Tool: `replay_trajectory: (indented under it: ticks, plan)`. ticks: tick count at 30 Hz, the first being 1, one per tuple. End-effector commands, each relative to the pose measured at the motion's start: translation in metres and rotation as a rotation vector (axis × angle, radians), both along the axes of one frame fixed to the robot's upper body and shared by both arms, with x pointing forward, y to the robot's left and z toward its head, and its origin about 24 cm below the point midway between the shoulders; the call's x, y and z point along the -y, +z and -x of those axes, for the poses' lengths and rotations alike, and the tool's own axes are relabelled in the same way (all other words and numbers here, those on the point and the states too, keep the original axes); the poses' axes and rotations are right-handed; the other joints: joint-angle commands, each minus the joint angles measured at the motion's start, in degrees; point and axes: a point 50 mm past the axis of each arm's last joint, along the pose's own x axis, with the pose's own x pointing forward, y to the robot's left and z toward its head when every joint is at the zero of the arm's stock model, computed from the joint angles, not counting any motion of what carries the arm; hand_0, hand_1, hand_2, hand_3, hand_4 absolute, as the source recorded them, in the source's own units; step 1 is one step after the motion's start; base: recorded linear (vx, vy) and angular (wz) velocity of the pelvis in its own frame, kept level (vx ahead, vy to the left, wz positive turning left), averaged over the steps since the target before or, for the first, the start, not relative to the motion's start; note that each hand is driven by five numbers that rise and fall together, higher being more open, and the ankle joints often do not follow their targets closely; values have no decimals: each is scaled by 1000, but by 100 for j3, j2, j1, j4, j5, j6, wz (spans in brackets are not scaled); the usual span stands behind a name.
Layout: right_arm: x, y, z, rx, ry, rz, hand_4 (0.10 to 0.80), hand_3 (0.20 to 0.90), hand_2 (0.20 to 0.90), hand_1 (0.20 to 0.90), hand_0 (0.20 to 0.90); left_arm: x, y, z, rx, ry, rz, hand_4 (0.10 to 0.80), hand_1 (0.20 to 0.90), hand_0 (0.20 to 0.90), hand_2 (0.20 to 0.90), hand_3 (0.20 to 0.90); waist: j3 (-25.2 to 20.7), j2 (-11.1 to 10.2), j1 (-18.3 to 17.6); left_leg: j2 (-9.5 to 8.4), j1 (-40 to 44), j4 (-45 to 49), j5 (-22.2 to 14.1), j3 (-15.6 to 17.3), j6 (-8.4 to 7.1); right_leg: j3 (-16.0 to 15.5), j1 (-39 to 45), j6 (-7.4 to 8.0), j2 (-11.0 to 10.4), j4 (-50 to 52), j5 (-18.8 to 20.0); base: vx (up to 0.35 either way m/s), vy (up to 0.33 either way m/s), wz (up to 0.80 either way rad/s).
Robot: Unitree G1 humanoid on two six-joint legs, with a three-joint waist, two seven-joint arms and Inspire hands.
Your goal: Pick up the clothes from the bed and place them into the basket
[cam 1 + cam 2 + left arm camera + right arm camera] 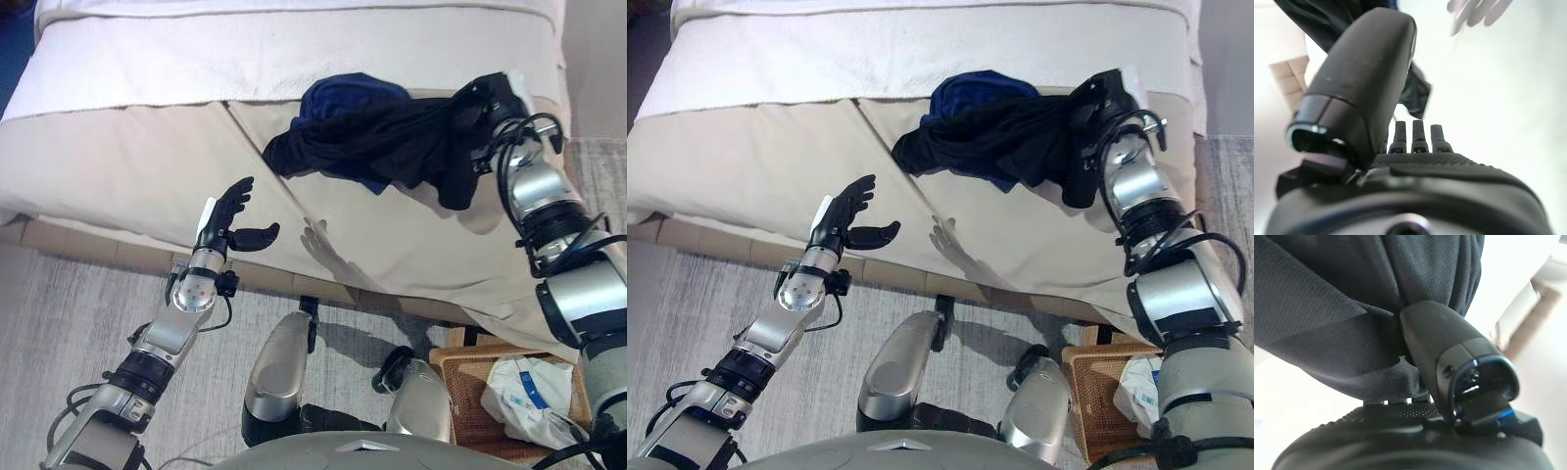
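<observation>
A black garment (392,142) lies bunched on the beige bed cover (127,166), with a dark blue garment (348,95) under its far side. My right hand (485,103) is at the black garment's right end, its thumb (1449,367) curled into the cloth, lifting that end a little. The black cloth (1342,308) fills the space past the hand in the right wrist view. My left hand (230,220) is open and empty, held over the bed's near edge to the left of the clothes. Its fingers (1415,139) are straight.
A wicker basket (465,367) stands on the floor at the lower right, holding white items (524,392). A white blanket (294,49) covers the far part of the bed. A grey rug (78,313) lies on the floor before the bed.
</observation>
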Motion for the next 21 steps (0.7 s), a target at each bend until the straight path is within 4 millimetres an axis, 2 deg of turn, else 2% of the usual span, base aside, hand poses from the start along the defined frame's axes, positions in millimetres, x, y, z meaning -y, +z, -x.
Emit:
replay_trajectory:
  ticks: [1,3,5,6,9,21]
  plan:
    - [5,61,12,230,30,27,100,200,300,300,300,-5,2,5,37,8,10,800,900,900,900,900,-1842,-363,-270,63,223,-426,-336,487,-44,131,-92,-33,376,-658,341,99,-58,-19]
    - [12,74,18,274,26,-1,100,200,300,300,300,-7,0,6,28,9,1,800,900,900,900,900,-2033,-409,-335,67,375,-669,-265,540,-66,136,9,15,439,-855,413,73,-53,-17]
    - [13,78,20,288,25,-8,100,200,300,300,300,-8,0,6,25,10,-4,800,900,900,900,900,-2084,-428,-354,70,415,-725,-253,562,-72,140,38,28,462,-908,424,41,-54,-12]
    - [21,95,29,345,14,-24,100,200,300,300,300,-10,-2,6,17,7,-21,800,900,900,900,900,-2284,-515,-443,105,555,-943,-206,649,-108,135,126,85,525,-1113,490,39,-87,-12]
    - [30,110,39,385,-1,-4,100,200,300,300,300,-10,-5,5,10,-2,-30,800,900,900,900,900,-2460,-578,-568,164,744,-1253,-114,747,-162,178,238,146,595,-1387,605,18,-69,-14]
    - [70,142,78,489,-140,63,100,200,300,300,300,-8,-16,8,-21,-90,-90,800,900,900,900,900,-2854,-708,-1073,277,1043,-1880,57,979,-286,477,377,193,939,-2103,905,-17,-53,-17]
